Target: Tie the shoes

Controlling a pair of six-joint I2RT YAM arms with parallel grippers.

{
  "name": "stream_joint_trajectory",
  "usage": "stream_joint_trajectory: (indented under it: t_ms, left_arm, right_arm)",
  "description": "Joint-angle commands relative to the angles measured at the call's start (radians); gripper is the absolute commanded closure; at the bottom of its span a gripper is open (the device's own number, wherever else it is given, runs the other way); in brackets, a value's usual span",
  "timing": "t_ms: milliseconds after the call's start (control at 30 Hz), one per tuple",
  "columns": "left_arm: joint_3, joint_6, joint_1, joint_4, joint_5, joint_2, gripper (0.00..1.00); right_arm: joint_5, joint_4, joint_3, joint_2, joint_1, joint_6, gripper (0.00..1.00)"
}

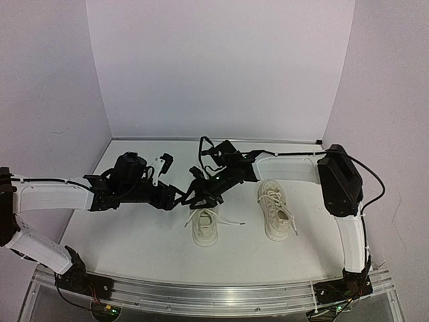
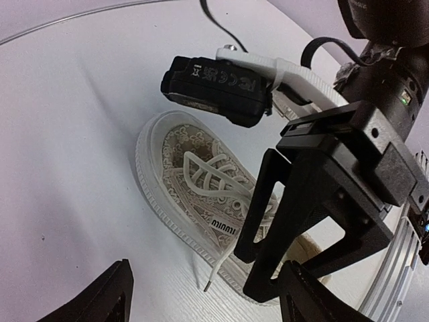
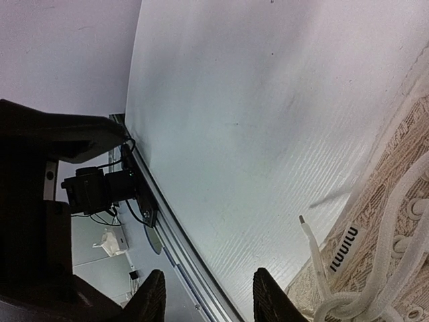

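Note:
Two cream-white shoes sit on the white table. The left shoe (image 1: pixel 204 228) has loose laces trailing to both sides. The right shoe (image 1: pixel 275 209) stands apart, further right. Both grippers hover close together over the left shoe's far end. My left gripper (image 1: pixel 181 198) is open. In its wrist view the gripper (image 2: pixel 208 303) has the shoe (image 2: pixel 188 171) and a lace tip (image 2: pixel 209 285) below its spread jaws, nothing between them. The right gripper's black fingers (image 2: pixel 295 215) cross over that shoe. My right gripper (image 3: pixel 209 298) is open and empty, beside the shoe (image 3: pixel 395 221) and its lace end (image 3: pixel 305 228).
An aluminium rail (image 1: pixel 214 295) runs along the table's near edge, also in the right wrist view as the rail (image 3: pixel 174 248). White walls close the back and both sides. The right arm's black elbow (image 1: pixel 338 178) rises beside the right shoe.

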Motion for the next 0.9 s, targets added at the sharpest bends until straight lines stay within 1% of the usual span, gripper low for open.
stream_joint_trajectory:
  t_ms: [0,100,200,267,367,500,633,733,867]
  left_arm:
    - [0.069,-0.013,0.015,0.05,0.039,0.033,0.23]
    - [0.091,-0.001,0.024,0.046,0.057,0.042,0.24]
    - [0.127,0.035,0.027,0.012,0.084,0.06,0.25]
    - [0.166,0.077,0.027,-0.025,0.134,0.084,0.28]
    - [0.183,0.153,0.026,-0.062,0.205,0.094,0.32]
    - [0.168,0.291,0.026,-0.057,0.257,0.061,0.35]
    - [0.195,0.426,0.026,-0.137,0.291,0.059,0.36]
    - [0.208,0.472,0.026,-0.175,0.31,0.061,0.38]
    - [0.194,0.472,0.026,-0.166,0.313,0.049,0.39]
  right_arm:
    - [-0.018,-0.008,0.032,-0.117,-0.007,-0.01,0.58]
    - [-0.032,-0.009,0.009,-0.172,-0.035,-0.012,0.58]
    - [-0.036,-0.009,-0.058,-0.239,-0.079,-0.034,0.59]
    - [-0.032,-0.01,-0.108,-0.276,-0.12,-0.051,0.59]
    - [-0.013,-0.018,-0.175,-0.293,-0.157,-0.087,0.61]
    - [0.021,-0.061,-0.179,-0.242,-0.164,-0.149,0.66]
    - [0.039,-0.092,-0.142,-0.189,-0.163,-0.197,0.68]
    - [0.049,-0.133,-0.093,-0.146,-0.155,-0.242,0.7]
    - [0.083,-0.208,-0.021,-0.087,-0.133,-0.309,0.73]
